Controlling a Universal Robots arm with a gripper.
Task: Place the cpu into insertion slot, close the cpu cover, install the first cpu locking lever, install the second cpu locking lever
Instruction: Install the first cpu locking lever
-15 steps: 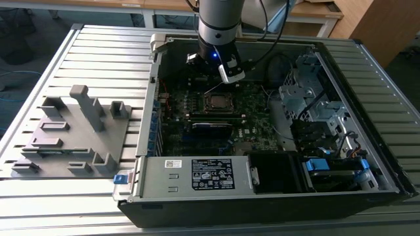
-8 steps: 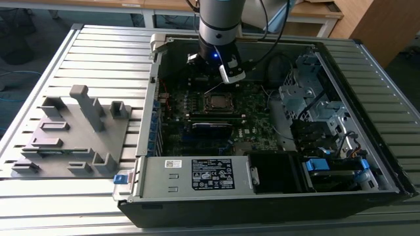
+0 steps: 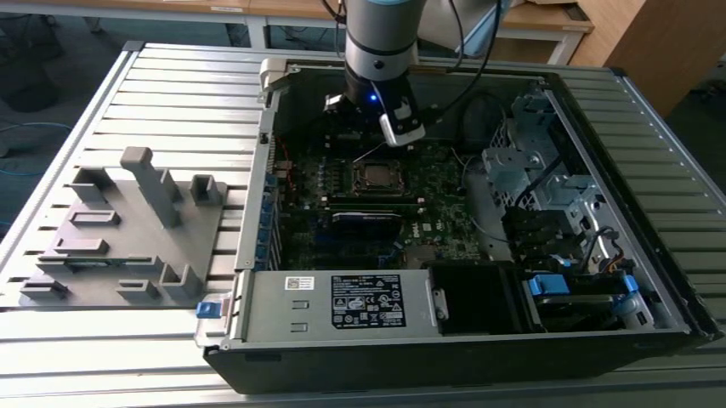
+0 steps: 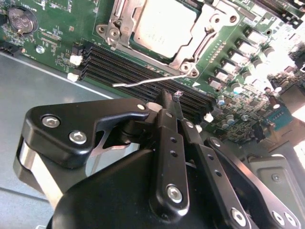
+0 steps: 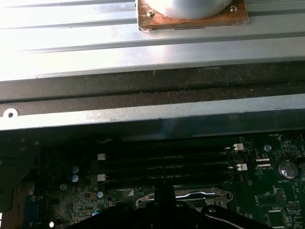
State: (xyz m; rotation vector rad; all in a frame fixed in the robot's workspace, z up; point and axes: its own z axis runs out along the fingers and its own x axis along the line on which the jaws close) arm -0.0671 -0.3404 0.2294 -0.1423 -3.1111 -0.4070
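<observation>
Silvery cpu (image 4: 164,26) is lying in the insertion slot (image 3: 376,178) under the shut cpu cover (image 4: 208,28), and I am judging the first cpu locking lever (image 4: 143,82) the step in hand, my empty, pinched-together tool (image 3: 395,136) hovering at the slot's twelve o'clock in the exterior view, needing a square push on it.

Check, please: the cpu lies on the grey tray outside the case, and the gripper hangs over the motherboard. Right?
No. The second wrist view shows the cpu in the insertion slot, not on the tray; the gripper does hang over the motherboard.
</observation>
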